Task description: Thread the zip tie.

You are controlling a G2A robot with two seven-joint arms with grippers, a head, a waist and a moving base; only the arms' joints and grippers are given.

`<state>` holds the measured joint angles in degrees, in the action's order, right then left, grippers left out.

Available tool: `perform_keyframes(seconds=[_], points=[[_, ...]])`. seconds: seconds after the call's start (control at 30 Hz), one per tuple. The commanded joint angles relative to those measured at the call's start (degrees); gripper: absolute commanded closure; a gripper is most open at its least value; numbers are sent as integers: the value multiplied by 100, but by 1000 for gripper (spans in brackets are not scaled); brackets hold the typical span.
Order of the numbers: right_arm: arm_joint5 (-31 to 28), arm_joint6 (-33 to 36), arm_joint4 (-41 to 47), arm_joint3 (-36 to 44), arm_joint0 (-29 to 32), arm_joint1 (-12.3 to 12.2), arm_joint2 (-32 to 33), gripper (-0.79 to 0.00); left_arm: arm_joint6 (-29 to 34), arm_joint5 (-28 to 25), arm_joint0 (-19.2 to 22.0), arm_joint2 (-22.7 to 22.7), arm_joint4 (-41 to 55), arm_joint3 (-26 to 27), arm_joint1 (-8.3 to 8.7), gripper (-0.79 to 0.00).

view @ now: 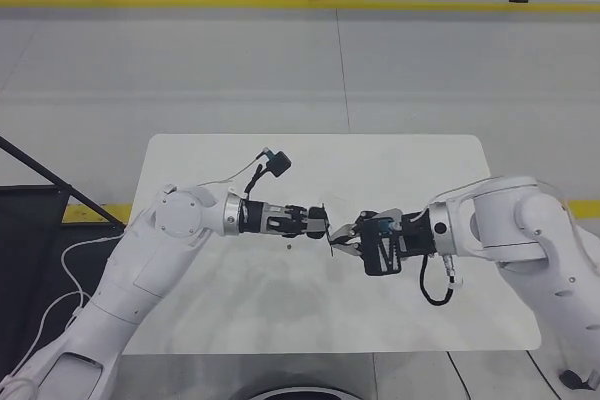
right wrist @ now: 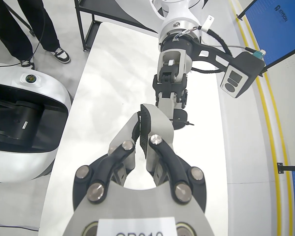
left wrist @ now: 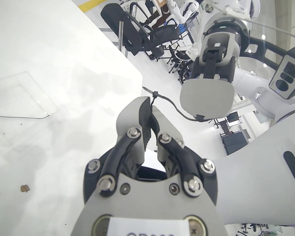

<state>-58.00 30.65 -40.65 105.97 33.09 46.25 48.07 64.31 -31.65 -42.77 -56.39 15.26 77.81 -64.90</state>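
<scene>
1. The left claw is pressed shut. Its black pads pinch the tie just below the tie's head.
2. The tie hangs in the air above the middle of the white table, stretched between the two claws. A short tip sticks out past the head. From the head the black strap curves away toward the other claw. Whether the tip has passed through the head, I cannot tell.
3. The right claw meets the left one tip to tip, close by but not touching. It too is closed tight, and the far end of the strap is caught at its fingertips.
4. On the table below, a small brown crumb lies alone. Beyond it, well apart, a thin black strand rests on a clear sheet.
</scene>
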Motion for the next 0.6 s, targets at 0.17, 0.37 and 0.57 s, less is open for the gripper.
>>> perform_keyframes(seconds=[0.17,0.37,0.57], points=[[167,-114,-131,-10,35,-8,130,0,-8,-21,-48,16,-137,98,12,0],[427,-72,-337,32,110,8,152,0,17,-88,-84,17,-265,199,29,0],[645,-28,-429,60,146,28,181,0,-55,-76,-125,-15,-363,247,47,0]])
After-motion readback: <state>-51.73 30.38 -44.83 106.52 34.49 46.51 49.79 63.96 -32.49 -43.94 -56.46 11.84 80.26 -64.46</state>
